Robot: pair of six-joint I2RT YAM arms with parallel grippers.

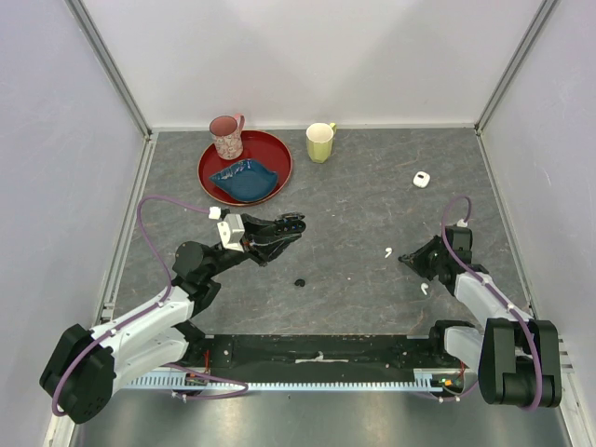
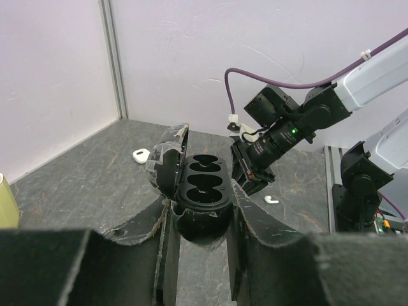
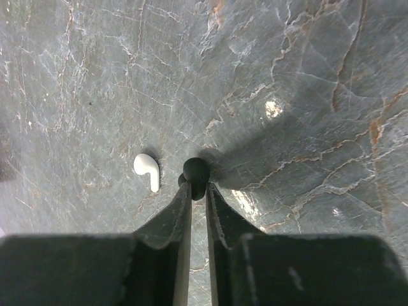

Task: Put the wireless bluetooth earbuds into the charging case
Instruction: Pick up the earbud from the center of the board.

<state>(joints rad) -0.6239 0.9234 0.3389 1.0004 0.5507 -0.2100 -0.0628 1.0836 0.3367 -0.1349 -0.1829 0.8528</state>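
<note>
Clamped tight between the left fingers [image 2: 255, 229], low centre of the left wrist view, sits the black clamshell plastic charging case [image 2: 203, 185], its lid hinged back and two glossy oval wells bare. The right fingers [image 3: 177, 220] are nearly together, pinching a small black round-headed piece [image 3: 194, 169] I cannot identify. Just left of it a tiny white curved-stem plastic earbud [image 3: 146, 171] lies on the grey marbled counter [image 3: 306, 76]. The second white earbud [image 1: 425, 289] lies lower right in the top view. Both look feather-light, hard and slick, so likely to skid; a pinch across the stem seems best. A small white rounded object [image 1: 421, 179] lies upper right.
</note>
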